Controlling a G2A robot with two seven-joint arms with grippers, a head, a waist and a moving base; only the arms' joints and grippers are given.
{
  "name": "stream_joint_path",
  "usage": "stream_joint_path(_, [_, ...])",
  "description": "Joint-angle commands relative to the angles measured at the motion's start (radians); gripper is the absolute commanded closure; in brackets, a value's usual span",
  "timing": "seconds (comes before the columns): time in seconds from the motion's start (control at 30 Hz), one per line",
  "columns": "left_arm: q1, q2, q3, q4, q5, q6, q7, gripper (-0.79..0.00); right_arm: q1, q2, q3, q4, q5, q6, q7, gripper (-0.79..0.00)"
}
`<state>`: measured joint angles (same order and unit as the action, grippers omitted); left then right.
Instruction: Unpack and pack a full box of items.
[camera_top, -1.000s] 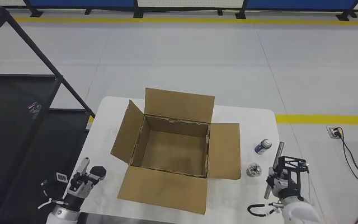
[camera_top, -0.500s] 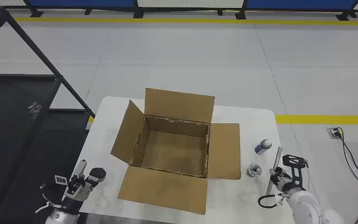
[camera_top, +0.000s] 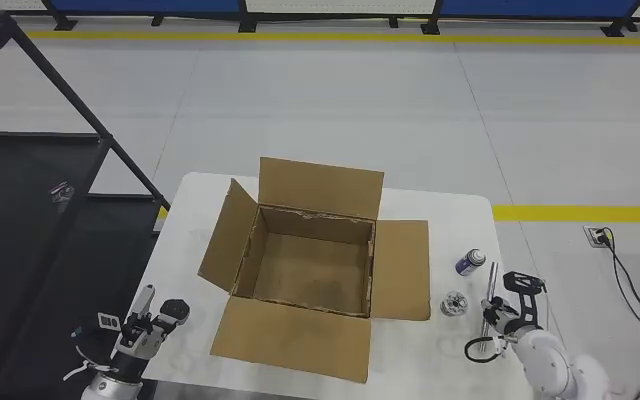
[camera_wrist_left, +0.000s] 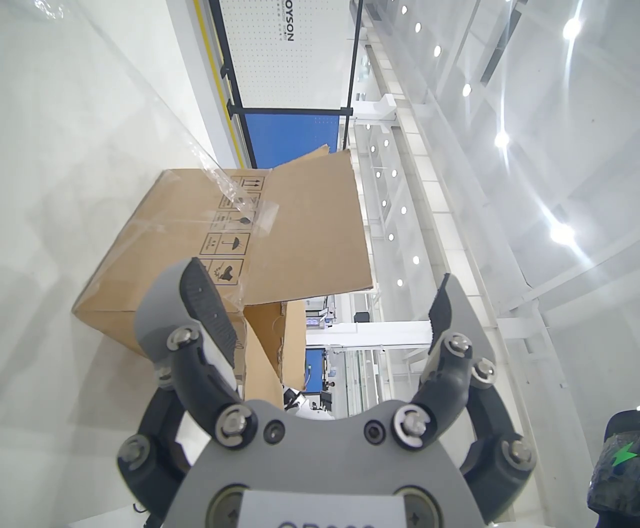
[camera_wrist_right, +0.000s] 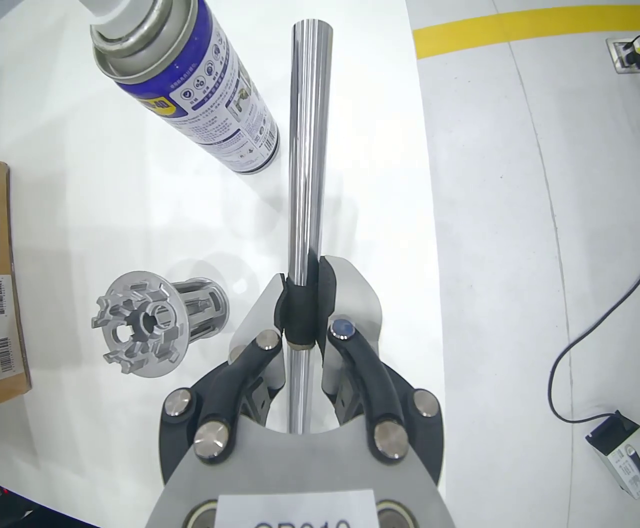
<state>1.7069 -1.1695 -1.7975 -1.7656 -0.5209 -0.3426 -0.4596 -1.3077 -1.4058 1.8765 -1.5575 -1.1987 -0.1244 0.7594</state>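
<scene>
Lower right of top view: right end effector (camera_top: 492, 318) at the counter (camera_top: 440, 212) edge, pads pinched tight on a polished steel rod (camera_top: 493, 280), most of the rod sticking out past the fingertips up the frame. Lower left: left end effector (camera_top: 155, 310) low by the counter's near corner, aimed toward the cardboard box (camera_top: 305, 268), fingers spread wide, gripping nothing. Box mid-counter, all four flaps folded out, bare cardboard floor showing. Just left of the rod: blue spray can (camera_top: 470, 262) and ribbed metal hub (camera_top: 454, 302), both apart from the box flap. Handling pictograms and clear tape on box side, barcode sticker on a flap, small print on can label.
</scene>
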Motion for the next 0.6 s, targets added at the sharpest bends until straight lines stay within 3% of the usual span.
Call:
stream_joint_path(0.0, [0.000, 0.000, 0.000, 0.000, 0.000, 0.000, 0.000, -0.785, 0.002, 0.003, -0.005, 0.005, -0.005, 0.006, 0.004, 0.000])
stream_joint_path(0.03, [0.000, 0.000, 0.000, 0.000, 0.000, 0.000, 0.000, -0.785, 0.003, 0.004, -0.007, 0.007, -0.006, 0.010, 0.007, -0.028])
stream_joint_path(0.07, [0.000, 0.000, 0.000, 0.000, 0.000, 0.000, 0.000, -0.785, 0.003, 0.005, -0.011, 0.009, -0.007, 0.012, 0.008, -0.123])
stream_joint_path(0.23, [0.000, 0.000, 0.000, 0.000, 0.000, 0.000, 0.000, -0.785, 0.005, 0.012, -0.020, 0.020, -0.014, 0.030, 0.010, -0.197])
stream_joint_path(0.27, [0.000, 0.000, 0.000, 0.000, 0.000, 0.000, 0.000, -0.785, 0.005, 0.013, -0.020, 0.022, -0.012, 0.032, 0.010, -0.252])
stream_joint_path(0.5, [0.000, 0.000, 0.000, 0.000, 0.000, 0.000, 0.000, -0.785, -0.016, 0.019, -0.026, 0.006, 0.000, 0.054, -0.020, -0.243])
stream_joint_path(0.57, [0.000, 0.000, 0.000, 0.000, 0.000, 0.000, 0.000, -0.785, -0.039, 0.018, -0.023, -0.031, 0.032, 0.067, -0.054, -0.277])
